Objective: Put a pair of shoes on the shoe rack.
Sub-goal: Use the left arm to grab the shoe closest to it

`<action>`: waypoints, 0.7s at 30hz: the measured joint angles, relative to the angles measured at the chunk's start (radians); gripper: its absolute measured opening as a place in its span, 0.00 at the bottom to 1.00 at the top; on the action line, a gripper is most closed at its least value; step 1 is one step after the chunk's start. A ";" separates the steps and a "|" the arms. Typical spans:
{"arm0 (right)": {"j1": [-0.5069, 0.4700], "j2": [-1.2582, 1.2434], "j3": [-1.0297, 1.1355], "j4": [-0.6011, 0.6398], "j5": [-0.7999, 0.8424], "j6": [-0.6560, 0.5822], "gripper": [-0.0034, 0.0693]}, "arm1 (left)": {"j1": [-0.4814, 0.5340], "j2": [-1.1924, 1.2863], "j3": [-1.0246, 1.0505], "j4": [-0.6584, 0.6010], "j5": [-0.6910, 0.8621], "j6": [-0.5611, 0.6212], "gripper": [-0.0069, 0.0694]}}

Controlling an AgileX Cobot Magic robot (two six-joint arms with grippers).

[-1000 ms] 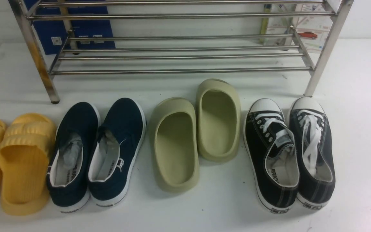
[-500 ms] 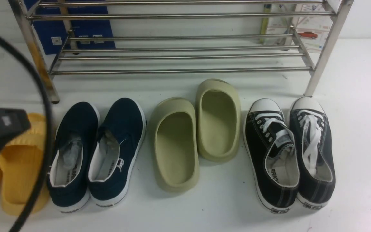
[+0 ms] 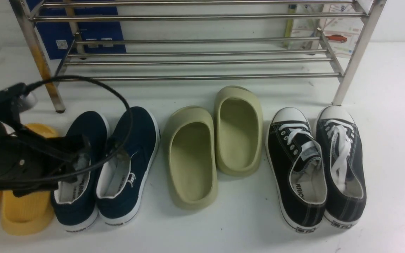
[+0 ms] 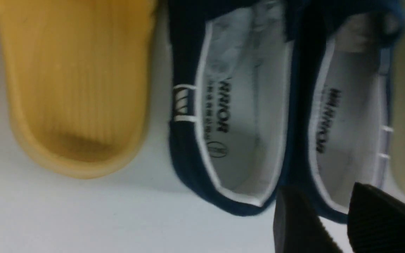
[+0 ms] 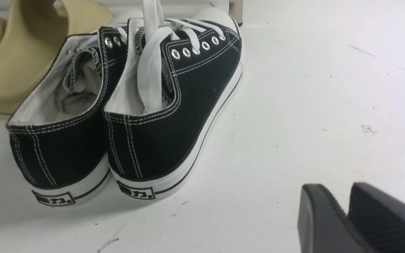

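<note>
The two navy-blue slip-on shoes stand side by side at the front left, the left shoe (image 3: 87,128) and the right shoe (image 3: 135,144), heels toward me. The steel shoe rack (image 3: 195,63) stands behind the row of shoes with bare bars. My left gripper (image 3: 79,158) hovers over the left shoe's heel opening. In the left wrist view the left gripper (image 4: 322,191) has a narrow gap between its fingers and holds nothing, just behind the two heels (image 4: 244,105). My right gripper (image 5: 334,188) is partly open and empty over the bare table; it does not show in the front view.
Yellow slippers (image 3: 23,214) lie at the far left, partly under my left arm. Olive clogs (image 3: 192,158) sit in the middle. Black lace-up sneakers (image 3: 297,165) stand at the right, close to my right gripper. The table (image 3: 392,140) is white.
My left arm has come in from the left, moving right and forward, from over the yellow slippers to over the left navy shoe. The shoes have not moved.
</note>
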 joint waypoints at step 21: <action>0.000 0.000 0.000 0.000 0.000 0.000 0.30 | 0.000 0.251 -0.003 0.279 -0.107 -0.302 0.40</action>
